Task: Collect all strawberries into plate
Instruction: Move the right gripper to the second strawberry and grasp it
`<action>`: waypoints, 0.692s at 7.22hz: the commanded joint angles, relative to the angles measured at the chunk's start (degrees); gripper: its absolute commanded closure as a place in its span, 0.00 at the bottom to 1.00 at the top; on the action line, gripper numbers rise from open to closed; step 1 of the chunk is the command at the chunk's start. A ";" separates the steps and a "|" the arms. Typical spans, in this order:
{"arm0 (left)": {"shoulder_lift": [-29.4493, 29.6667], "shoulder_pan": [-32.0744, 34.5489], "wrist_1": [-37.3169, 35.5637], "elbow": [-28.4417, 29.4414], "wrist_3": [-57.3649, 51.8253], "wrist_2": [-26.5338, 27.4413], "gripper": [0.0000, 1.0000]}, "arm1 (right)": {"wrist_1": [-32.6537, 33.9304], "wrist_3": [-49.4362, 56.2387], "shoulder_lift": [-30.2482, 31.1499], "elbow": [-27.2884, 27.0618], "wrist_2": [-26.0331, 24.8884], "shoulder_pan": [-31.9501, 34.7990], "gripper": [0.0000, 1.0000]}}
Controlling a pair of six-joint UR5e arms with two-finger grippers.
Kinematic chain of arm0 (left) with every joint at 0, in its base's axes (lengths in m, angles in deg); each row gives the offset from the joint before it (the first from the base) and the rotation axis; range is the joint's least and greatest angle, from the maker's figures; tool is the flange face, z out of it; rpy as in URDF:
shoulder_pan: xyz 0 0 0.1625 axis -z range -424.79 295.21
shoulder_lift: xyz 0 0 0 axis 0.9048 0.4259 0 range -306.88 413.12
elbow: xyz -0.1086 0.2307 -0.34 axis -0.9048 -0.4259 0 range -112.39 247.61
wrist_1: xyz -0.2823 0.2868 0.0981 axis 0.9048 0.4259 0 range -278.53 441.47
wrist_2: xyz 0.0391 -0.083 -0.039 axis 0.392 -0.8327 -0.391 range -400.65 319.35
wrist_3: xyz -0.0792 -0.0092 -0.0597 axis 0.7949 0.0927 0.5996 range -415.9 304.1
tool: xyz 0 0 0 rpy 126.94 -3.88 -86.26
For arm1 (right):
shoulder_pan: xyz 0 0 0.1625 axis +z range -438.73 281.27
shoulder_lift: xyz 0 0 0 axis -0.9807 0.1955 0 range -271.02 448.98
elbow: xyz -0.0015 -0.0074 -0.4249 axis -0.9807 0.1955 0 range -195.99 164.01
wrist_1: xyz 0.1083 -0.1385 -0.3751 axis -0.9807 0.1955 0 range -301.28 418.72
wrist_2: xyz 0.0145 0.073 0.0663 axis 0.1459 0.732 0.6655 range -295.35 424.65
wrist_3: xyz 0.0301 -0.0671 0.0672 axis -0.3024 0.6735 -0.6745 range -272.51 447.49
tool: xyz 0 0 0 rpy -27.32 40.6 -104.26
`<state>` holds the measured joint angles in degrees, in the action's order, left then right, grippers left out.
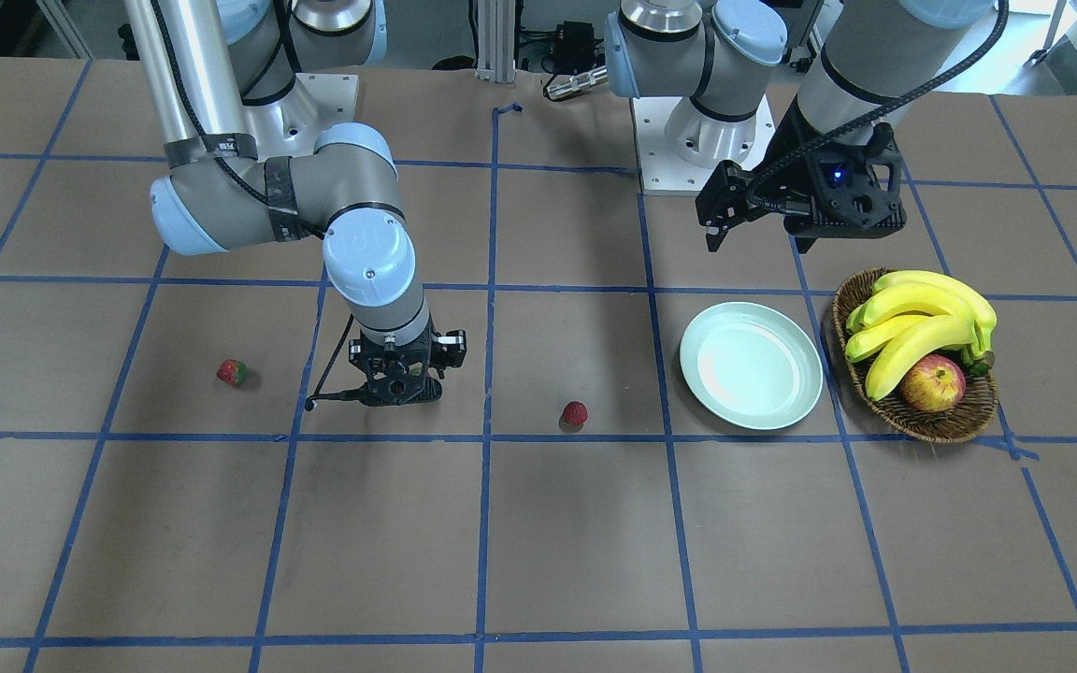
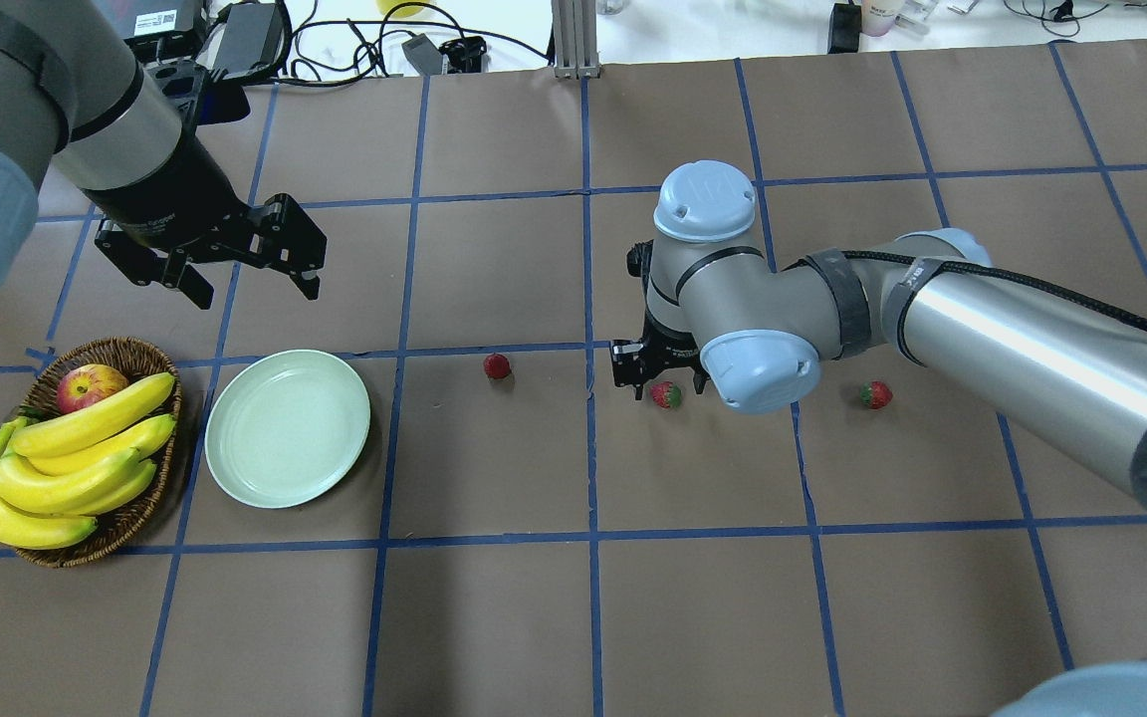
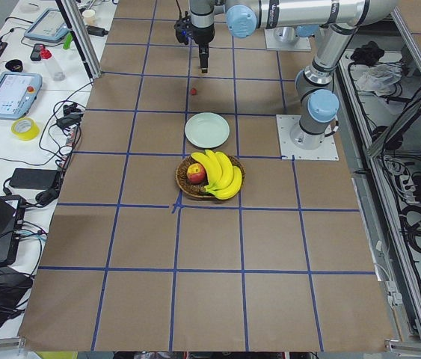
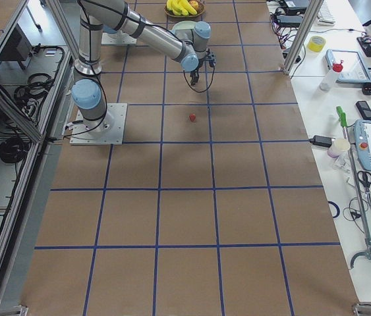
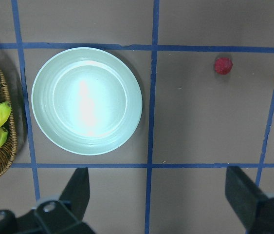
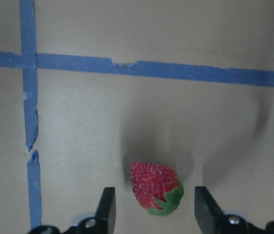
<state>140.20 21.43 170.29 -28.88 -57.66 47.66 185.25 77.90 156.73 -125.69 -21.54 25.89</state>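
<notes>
Three strawberries lie on the brown table. One strawberry (image 2: 497, 365) rests right of the plate (image 2: 287, 428), which holds nothing. A second strawberry (image 6: 156, 187) sits on the table between the fingers of my right gripper (image 6: 151, 197), which is lowered around it and open, pads apart from the berry. Seen from overhead, that same strawberry (image 2: 666, 394) lies just below the right gripper (image 2: 661, 378). The third strawberry (image 2: 874, 394) lies further right. My left gripper (image 2: 255, 287) hovers open and empty above the table behind the plate (image 5: 86, 101).
A brown wicker basket (image 2: 135, 354) with bananas (image 2: 76, 468) and a red-yellow apple (image 2: 89, 386) stands just left of the plate. Blue tape lines grid the table. Cables and gear lie beyond the far edge.
</notes>
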 commanded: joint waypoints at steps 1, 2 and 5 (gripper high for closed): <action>-0.06 0.00 -0.05 0.08 0.00 -0.07 0.00 | 0.38 0.27 -0.51 0.02 0.14 -0.03 0.63; -0.06 0.00 -0.13 0.08 0.00 0.02 0.00 | 0.38 0.36 -0.51 0.02 0.14 -0.03 0.74; -0.06 0.00 -0.05 0.08 -0.09 0.11 0.00 | -0.32 -4.53 0.54 3.16 2.14 0.15 0.82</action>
<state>140.14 21.43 170.24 -28.80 -57.72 47.75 185.39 76.74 156.78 -124.53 -20.87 25.89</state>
